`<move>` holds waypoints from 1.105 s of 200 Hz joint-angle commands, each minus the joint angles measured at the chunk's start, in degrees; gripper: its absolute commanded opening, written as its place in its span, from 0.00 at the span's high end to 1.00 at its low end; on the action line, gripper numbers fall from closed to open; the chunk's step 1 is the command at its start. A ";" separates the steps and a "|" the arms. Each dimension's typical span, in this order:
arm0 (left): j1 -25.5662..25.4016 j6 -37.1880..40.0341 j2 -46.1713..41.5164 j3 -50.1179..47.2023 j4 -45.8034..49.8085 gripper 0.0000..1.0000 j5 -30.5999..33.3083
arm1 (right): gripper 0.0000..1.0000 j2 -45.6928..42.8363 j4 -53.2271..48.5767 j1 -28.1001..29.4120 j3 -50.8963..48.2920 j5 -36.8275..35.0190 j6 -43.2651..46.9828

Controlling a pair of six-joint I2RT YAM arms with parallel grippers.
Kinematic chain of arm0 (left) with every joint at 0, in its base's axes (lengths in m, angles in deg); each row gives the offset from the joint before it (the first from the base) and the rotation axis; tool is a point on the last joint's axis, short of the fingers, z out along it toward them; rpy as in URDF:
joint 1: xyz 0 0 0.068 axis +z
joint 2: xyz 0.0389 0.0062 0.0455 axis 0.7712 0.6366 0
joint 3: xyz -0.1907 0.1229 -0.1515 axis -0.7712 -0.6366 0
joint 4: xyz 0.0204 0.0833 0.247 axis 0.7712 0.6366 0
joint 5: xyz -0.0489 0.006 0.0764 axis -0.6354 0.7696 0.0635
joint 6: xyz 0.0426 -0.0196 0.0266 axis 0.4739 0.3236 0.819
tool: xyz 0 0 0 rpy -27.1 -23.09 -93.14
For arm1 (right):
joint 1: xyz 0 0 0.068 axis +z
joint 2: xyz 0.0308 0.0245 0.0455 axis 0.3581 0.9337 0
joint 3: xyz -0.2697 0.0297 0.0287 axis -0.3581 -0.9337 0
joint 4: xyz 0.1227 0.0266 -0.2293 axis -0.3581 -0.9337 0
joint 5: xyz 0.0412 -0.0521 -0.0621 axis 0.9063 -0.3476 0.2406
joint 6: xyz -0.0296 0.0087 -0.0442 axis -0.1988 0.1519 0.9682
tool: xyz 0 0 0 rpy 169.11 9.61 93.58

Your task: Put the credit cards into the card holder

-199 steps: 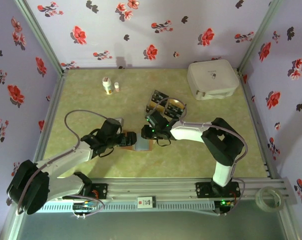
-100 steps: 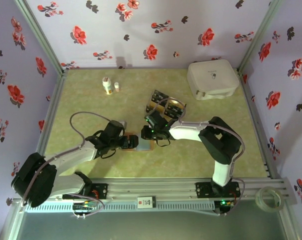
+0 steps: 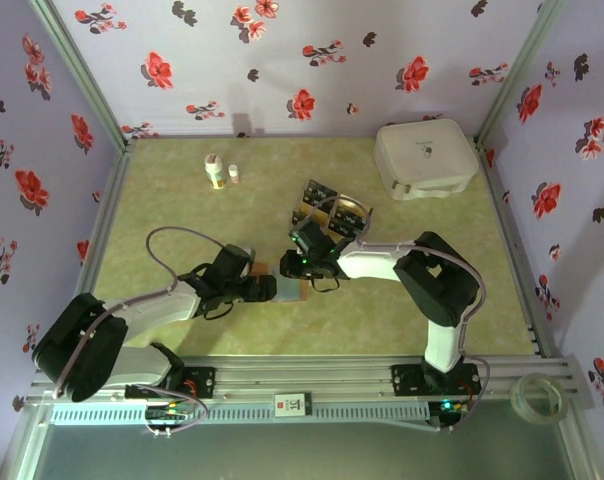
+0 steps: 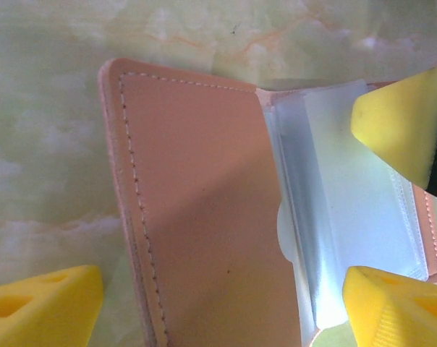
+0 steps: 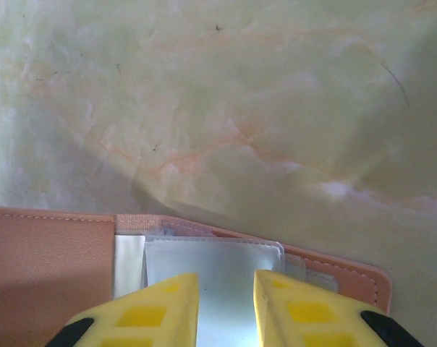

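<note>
Quick status from us. The card holder (image 3: pixel 286 290) lies opened flat on the tabletop (image 3: pixel 182 210), squeezed between the two pincers, with the front rail not far off its near side.

The left pincer (image 4: pixel 222 282) is spread wide and released. One yellow finger (image 4: pixel 45 300) sits on bare tabletop just off the holder's stitched outer edge, and the other is down by the clear sleeves (image 4: pixel 334 202) on the holder's opposite half. We don't see it gripping anything.

The right pincer (image 5: pixel 224 278) has its fingers nearly together with a thin slit left, tips over the top sleeve. We can't tell if it's pinching that sleeve or just resting there.

The credit cards (image 3: pixel 319 193) are bunched just behind the holder, near it but apart, black and gold ones together.

Room-wise, there's plenty of open tabletop left of the holder and behind it, out to two small bottles (image 3: pixel 222 172). A white case (image 3: pixel 425 158) sits well behind and right of the holder.

From overhead the pincers cover most of the holder. In both wrist views the frame cuts off one end of it, and from overhead a grey cable loop crosses the cards.
</note>
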 commanded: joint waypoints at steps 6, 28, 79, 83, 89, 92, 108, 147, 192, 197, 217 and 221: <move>-0.38 1.73 -3.54 2.90 6.48 0.12 3.41 | 0.73 -2.48 -1.06 -0.41 0.36 -0.17 0.51; -0.38 1.38 -5.42 5.55 11.50 0.12 5.53 | 0.73 -3.99 -2.93 -0.49 1.30 -1.02 1.63; -2.20 -0.67 -8.53 8.79 11.84 0.13 4.68 | 0.73 -3.08 -4.68 -1.17 2.12 -1.47 2.98; -2.30 -0.80 -8.55 8.83 11.50 0.13 4.41 | 0.73 -2.91 -4.61 -1.16 2.21 -1.42 3.10; -2.44 -1.02 -8.59 8.73 10.78 0.13 3.75 | 0.73 -2.65 -4.55 -1.20 2.18 -1.38 2.99; -2.52 -1.14 -8.53 8.67 10.32 0.13 3.48 | 0.73 -2.61 -4.47 -1.23 2.12 -1.29 3.00; -2.83 -1.83 -8.52 7.43 7.09 0.12 1.54 | 0.74 -2.07 -4.03 -1.29 2.07 -1.03 2.92; -2.93 -2.49 -6.93 3.50 -0.06 0.12 -1.81 | 0.74 -1.34 -3.26 -1.29 1.93 -0.24 2.62; -2.93 -2.34 -4.53 -0.46 -2.50 0.12 -1.14 | 0.75 -0.98 -3.08 -1.32 2.17 0.28 2.65; -2.93 -2.31 -4.44 -0.90 -2.71 0.13 -0.82 | 0.75 -0.92 -3.09 -1.29 2.19 0.30 2.65; -2.93 -1.69 -3.63 -1.81 -3.34 0.13 -0.05 | 0.75 -0.70 -2.91 -1.27 2.44 0.65 2.57; -2.93 -1.58 -3.43 -1.88 -3.43 0.13 0.17 | 0.75 -0.66 -2.92 -1.25 2.51 0.65 2.56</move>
